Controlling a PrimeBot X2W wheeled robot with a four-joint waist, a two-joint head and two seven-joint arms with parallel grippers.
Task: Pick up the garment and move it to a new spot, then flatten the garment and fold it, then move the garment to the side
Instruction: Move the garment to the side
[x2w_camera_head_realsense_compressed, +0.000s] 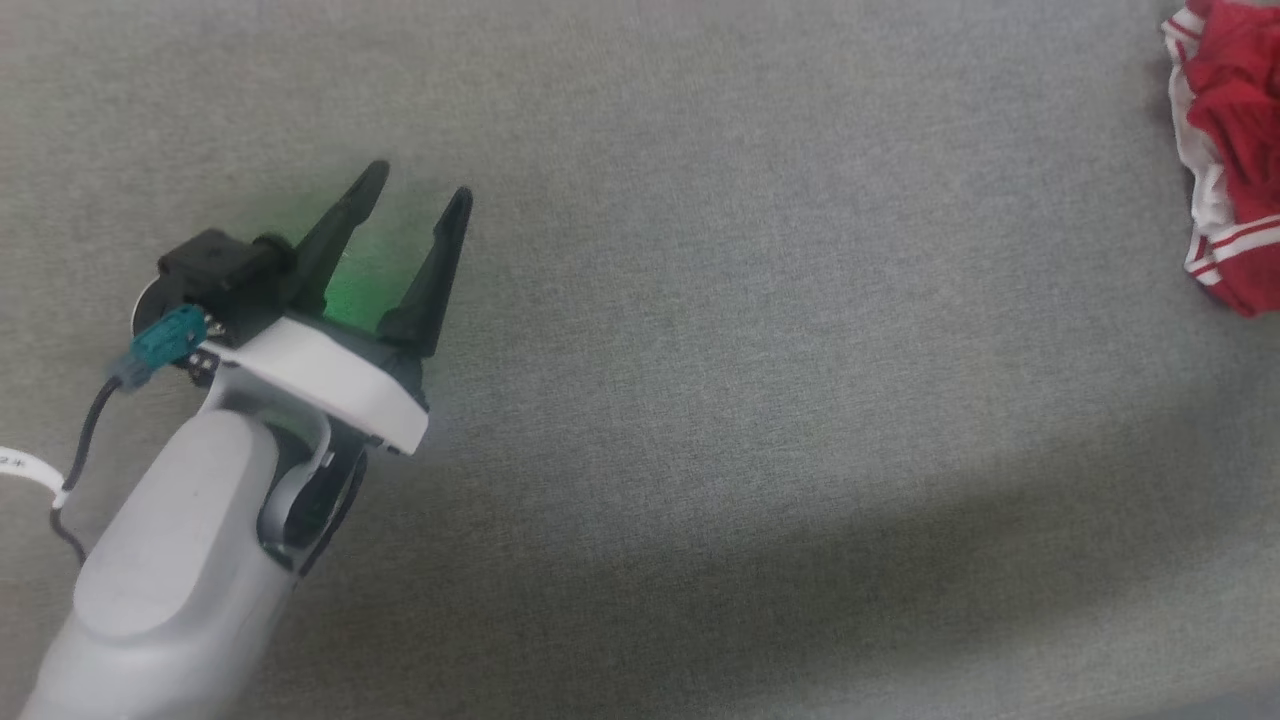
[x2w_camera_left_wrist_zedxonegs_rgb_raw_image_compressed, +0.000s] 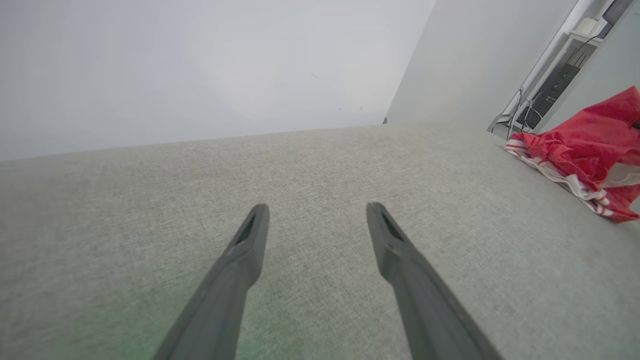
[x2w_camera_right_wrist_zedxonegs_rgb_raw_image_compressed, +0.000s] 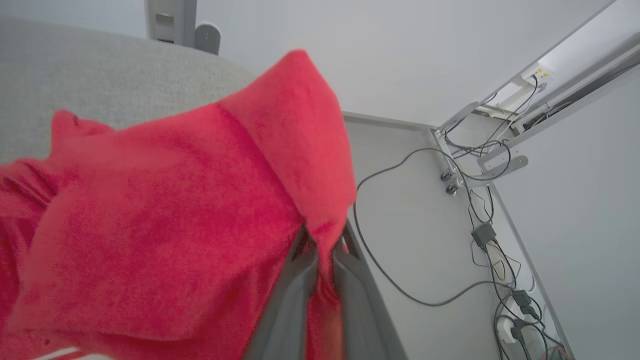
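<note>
- right gripper (x2w_camera_right_wrist_zedxonegs_rgb_raw_image_compressed: 325, 242): fingers nearly closed, pinching a fold of the garment (x2w_camera_right_wrist_zedxonegs_rgb_raw_image_compressed: 175, 215), with red cloth draped over them.
- left gripper (x2w_camera_head_realsense_compressed: 418, 182): fingers spread, nothing between them, low over the worktop (x2w_camera_head_realsense_compressed: 750, 350) on its left side, green glow beneath.
- garment: crumpled heap at the worktop's right edge, long axis along that edge, striped trim at the near end. Can't tell which way the collar points.
- worktop: grey fabric cover. White wall (x2w_camera_left_wrist_zedxonegs_rgb_raw_image_compressed: 200, 65) behind, loose cables (x2w_camera_right_wrist_zedxonegs_rgb_raw_image_compressed: 400, 210) past the edge.

In the lower left, the left tool (x2w_camera_head_realsense_compressed: 420, 180) has two long, dark, pointy fingers (x2w_camera_head_realsense_compressed: 345, 225) on a white base (x2w_camera_head_realsense_compressed: 320, 375). Its arm (x2w_camera_head_realsense_compressed: 170, 570) is smooth pale grey, with a teal plug (x2w_camera_head_realsense_compressed: 165, 338), thin black cable (x2w_camera_head_realsense_compressed: 88, 430) and white tag (x2w_camera_head_realsense_compressed: 30, 470).
</note>
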